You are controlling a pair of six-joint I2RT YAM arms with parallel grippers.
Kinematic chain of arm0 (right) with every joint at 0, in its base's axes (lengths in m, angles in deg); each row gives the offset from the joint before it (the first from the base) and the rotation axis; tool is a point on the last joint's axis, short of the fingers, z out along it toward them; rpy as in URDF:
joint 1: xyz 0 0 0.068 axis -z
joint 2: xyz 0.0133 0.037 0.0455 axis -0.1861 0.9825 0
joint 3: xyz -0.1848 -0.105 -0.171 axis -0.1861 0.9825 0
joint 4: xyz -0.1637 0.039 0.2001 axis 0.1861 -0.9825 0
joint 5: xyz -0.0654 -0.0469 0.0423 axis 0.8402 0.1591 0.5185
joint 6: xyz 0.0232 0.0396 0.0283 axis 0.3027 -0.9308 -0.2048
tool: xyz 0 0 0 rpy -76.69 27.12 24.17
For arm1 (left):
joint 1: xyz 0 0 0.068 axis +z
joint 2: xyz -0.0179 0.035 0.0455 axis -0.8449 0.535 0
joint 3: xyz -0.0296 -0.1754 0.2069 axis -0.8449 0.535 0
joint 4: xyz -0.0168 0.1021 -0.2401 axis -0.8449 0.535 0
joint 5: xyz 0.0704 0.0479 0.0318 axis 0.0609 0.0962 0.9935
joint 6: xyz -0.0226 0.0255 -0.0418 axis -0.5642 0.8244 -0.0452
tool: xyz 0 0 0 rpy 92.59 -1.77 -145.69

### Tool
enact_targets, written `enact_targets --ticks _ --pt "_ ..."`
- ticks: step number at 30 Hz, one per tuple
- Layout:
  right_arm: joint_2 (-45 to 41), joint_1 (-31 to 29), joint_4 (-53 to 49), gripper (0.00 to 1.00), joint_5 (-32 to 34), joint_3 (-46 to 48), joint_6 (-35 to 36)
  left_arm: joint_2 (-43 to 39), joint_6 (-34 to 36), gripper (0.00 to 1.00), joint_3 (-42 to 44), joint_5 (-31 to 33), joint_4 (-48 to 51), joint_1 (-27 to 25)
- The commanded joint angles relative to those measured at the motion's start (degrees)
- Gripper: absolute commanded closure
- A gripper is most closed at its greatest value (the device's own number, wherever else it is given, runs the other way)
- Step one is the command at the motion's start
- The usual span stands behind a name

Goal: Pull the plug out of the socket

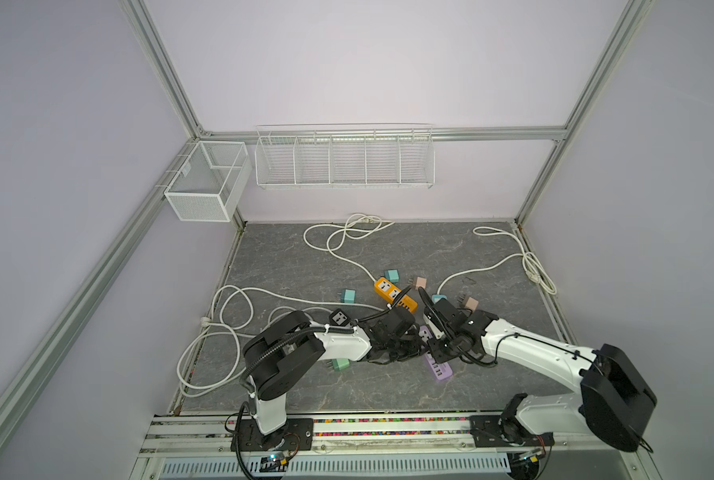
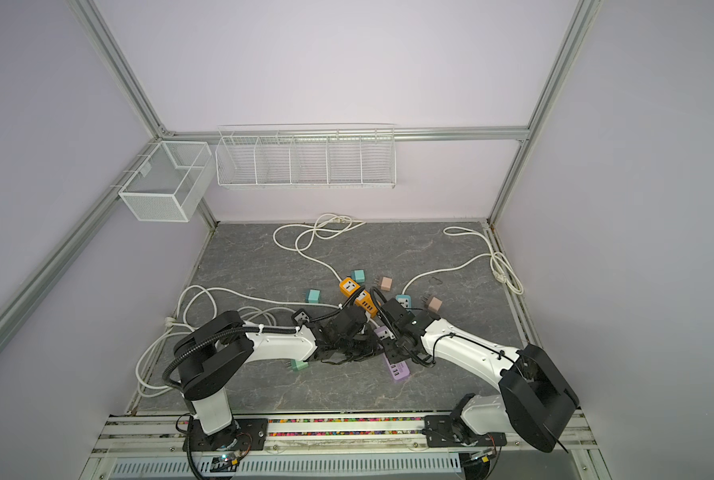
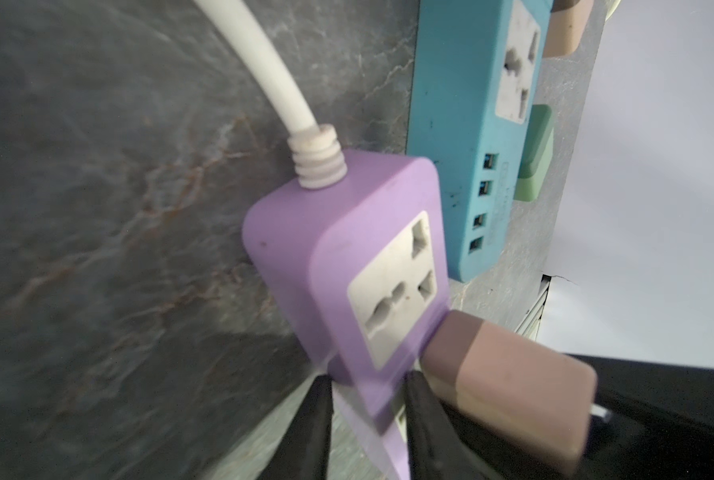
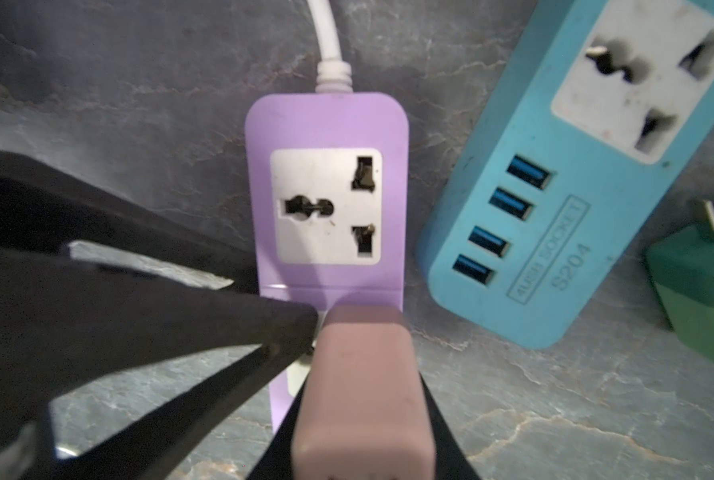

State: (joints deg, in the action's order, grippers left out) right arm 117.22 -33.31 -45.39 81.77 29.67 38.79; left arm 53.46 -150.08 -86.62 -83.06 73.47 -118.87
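Note:
The socket is a purple power strip (image 3: pixel 347 232) with a white cable, lying on the grey mat between both arms (image 1: pixel 440 368) (image 2: pixel 399 371). A pinkish-brown plug (image 4: pixel 363 382) (image 3: pixel 505 390) stands at its second outlet, its prongs hidden. My right gripper (image 4: pixel 363 419) is shut on the plug, one black finger on each side. My left gripper (image 3: pixel 368 386) is part open across the strip's narrow body just beside the plug, and its black fingers (image 4: pixel 264 328) show in the right wrist view. The strip's first outlet (image 4: pixel 326 205) is bare.
A blue power strip (image 4: pixel 554 208) (image 3: pixel 451 124) lies close beside the purple one, with a green plug (image 4: pixel 700 291) past it. An orange strip (image 1: pixel 395 294), a black one (image 1: pixel 339 319), loose plugs (image 1: pixel 348 296) and white cables (image 1: pixel 230 316) are scattered on the mat. Wire baskets (image 1: pixel 343 158) hang on the back wall.

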Motion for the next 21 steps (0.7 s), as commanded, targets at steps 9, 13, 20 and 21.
enact_targets --ticks 9,13,20,21 --pt "-2.3 2.4 3.5 0.87 -1.0 -2.0 2.0 4.5 1.3 0.7 3.8 3.2 16.5 -0.8" --pt "-1.9 -0.9 6.9 0.87 -3.6 -1.4 0.7 4.6 1.3 0.7 3.9 3.8 17.0 -0.8" --pt "-5.7 4.6 5.2 0.86 -2.9 -0.1 0.7 4.8 1.4 0.71 4.6 3.9 17.1 -0.8" --pt "-5.8 4.8 4.6 0.86 -1.9 -0.2 1.2 4.8 1.4 0.71 4.6 3.7 17.1 -0.8"
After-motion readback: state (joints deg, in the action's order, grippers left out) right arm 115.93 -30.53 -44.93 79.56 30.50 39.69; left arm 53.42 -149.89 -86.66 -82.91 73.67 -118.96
